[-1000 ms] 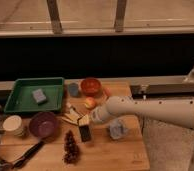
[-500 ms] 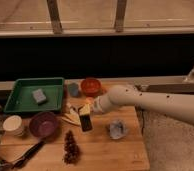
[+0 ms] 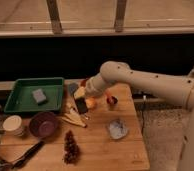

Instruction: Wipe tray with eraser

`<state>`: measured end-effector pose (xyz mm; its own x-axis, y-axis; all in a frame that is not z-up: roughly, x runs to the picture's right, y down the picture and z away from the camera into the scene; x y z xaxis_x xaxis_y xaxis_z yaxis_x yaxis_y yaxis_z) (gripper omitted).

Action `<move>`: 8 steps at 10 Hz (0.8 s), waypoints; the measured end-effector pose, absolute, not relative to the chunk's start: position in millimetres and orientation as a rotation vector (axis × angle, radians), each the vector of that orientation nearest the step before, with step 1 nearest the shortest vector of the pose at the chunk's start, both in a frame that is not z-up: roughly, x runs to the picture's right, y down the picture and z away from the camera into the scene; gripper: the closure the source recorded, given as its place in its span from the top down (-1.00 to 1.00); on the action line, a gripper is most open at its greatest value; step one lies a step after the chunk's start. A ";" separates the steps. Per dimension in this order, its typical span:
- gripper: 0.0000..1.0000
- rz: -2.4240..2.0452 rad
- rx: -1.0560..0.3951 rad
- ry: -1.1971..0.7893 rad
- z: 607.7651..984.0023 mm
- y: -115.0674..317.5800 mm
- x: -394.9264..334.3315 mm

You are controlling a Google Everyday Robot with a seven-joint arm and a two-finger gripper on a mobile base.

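The green tray [image 3: 18,86] lies at the table's back left with a grey-blue block [image 3: 39,96] in it. My gripper [image 3: 80,99] hangs just right of the tray's right rim, at the end of the white arm that reaches in from the right. It is shut on the eraser [image 3: 82,107], a small dark block that hangs upright below the fingers, above the wooden table. The eraser is apart from the tray.
An apple [image 3: 92,103] sits right beside the eraser. A purple bowl [image 3: 44,124], white cup [image 3: 13,125], brown knobbly cluster [image 3: 70,146], yellow sticks [image 3: 72,119], crumpled grey object [image 3: 117,128] and black utensil [image 3: 25,154] lie on the table. A dark wall runs behind.
The arm has swung left and back with the eraser in the gripper, from the table's middle to a spot beside the tray's right rim.
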<state>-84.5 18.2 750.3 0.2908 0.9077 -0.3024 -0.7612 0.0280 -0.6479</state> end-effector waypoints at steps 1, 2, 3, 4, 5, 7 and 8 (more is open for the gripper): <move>-1.00 1.266 -0.835 -0.220 751.8 4.8 -96.0; -1.00 1.223 -0.841 -0.232 752.6 -12.5 -111.5; -1.00 1.183 -0.846 -0.249 753.6 -32.3 -128.7; -1.00 1.152 -0.851 -0.265 751.4 -47.3 -142.7; -1.00 1.131 -0.853 -0.277 749.8 -58.6 -151.9; -1.00 1.120 -0.854 -0.285 748.3 -64.7 -157.4; -1.00 1.122 -0.852 -0.282 748.9 -63.3 -155.1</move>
<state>-155.1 -63.3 748.9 0.4382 0.8748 -0.2068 -0.6729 0.1667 -0.7207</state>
